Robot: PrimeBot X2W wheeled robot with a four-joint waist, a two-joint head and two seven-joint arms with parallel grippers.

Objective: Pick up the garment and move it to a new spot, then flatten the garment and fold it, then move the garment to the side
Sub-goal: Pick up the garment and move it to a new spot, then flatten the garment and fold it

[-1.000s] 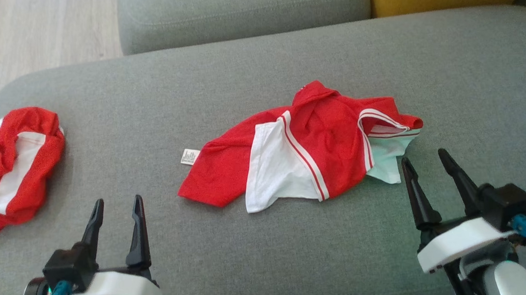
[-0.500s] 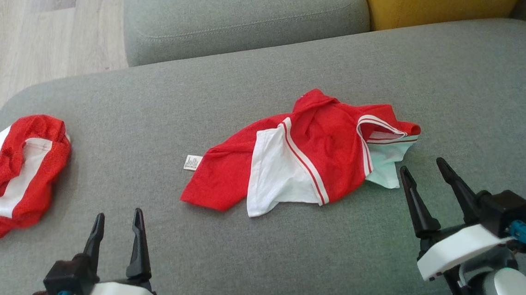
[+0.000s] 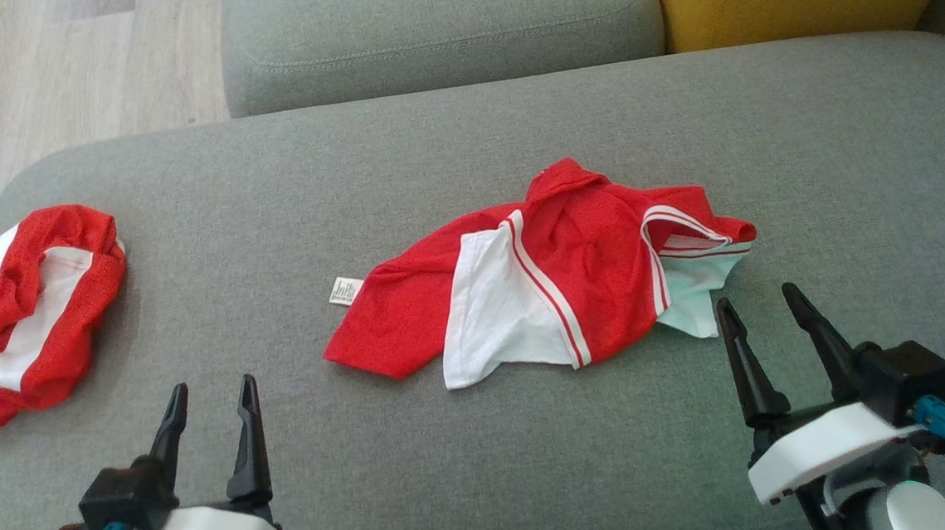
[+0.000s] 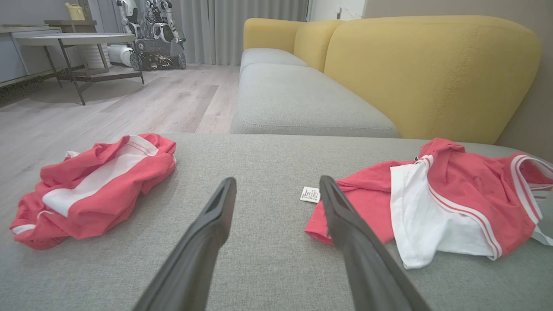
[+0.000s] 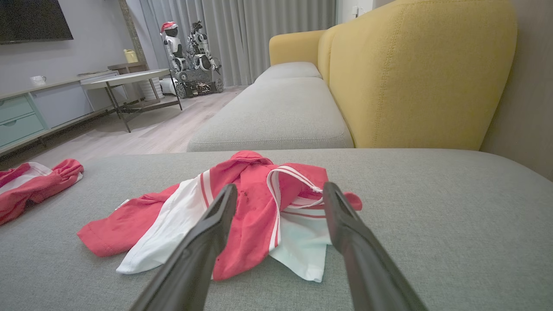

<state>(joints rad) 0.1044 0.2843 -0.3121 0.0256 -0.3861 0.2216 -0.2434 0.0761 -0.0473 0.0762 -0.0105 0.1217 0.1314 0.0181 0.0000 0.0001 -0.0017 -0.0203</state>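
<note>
The garment (image 3: 582,282), lying nine-to-three, sits at ten o'clock from the nearer right gripper (image 3: 756,299), which gapes wide and empty.

Grey sofa seat (image 3: 463,133), yellow backrest (image 4: 427,69), pale wood floor (image 3: 51,70).

Red and white garment (image 3: 540,285), crumpled, lying mid-cushion, small white tag at its left edge
</note>
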